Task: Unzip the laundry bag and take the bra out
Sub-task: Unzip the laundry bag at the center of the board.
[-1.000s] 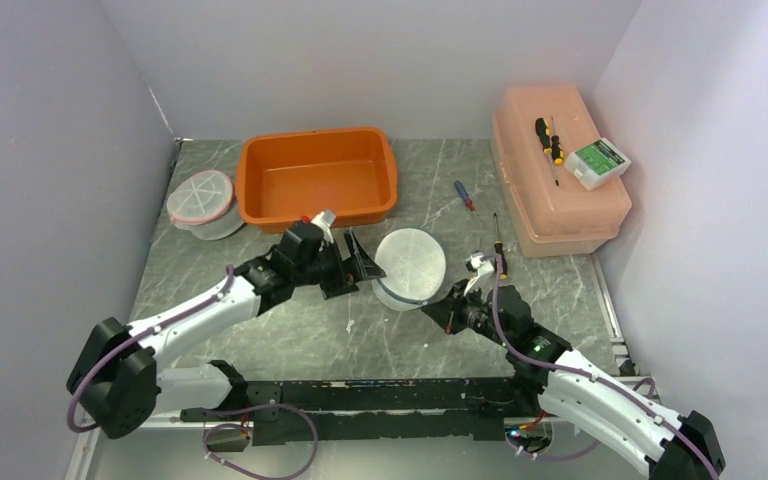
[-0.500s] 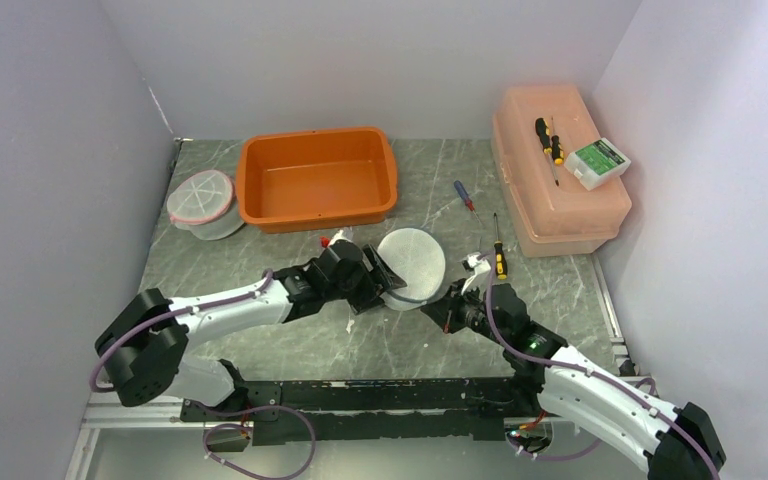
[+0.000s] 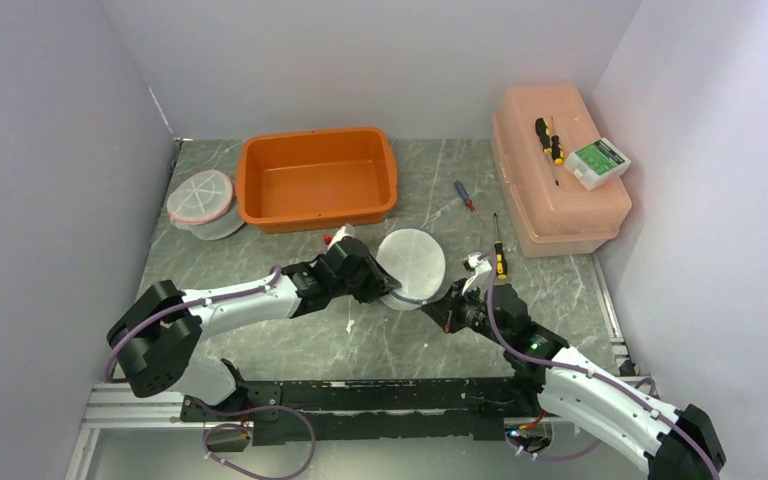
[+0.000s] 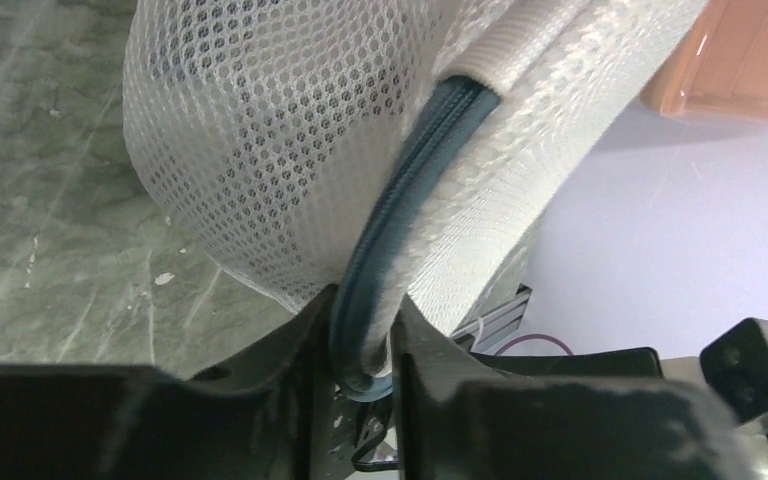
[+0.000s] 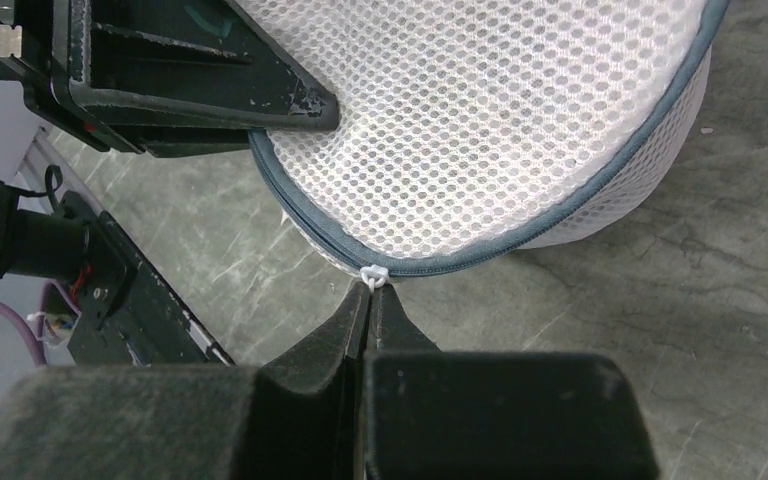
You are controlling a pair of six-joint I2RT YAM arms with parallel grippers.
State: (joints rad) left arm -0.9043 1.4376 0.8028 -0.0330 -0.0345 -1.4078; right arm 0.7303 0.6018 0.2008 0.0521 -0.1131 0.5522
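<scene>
One laundry bag: rim in left hand, zipper pull in right hand.

The black fingers of the left gripper pinch the white mesh laundry bag at its grey-blue zipper seam, which runs up from between them. The green marbled table lies at left; a pale orange box shows upper right

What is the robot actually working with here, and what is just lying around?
In use: laundry bag; zipper pull, pinched by the right hand; left hand, clamped on the bag's zipped rim.

Lying about: orange tub; second mesh bag; blue screwdriver; yellow-handled screwdriver; peach box with a green-and-white packet on top.
</scene>
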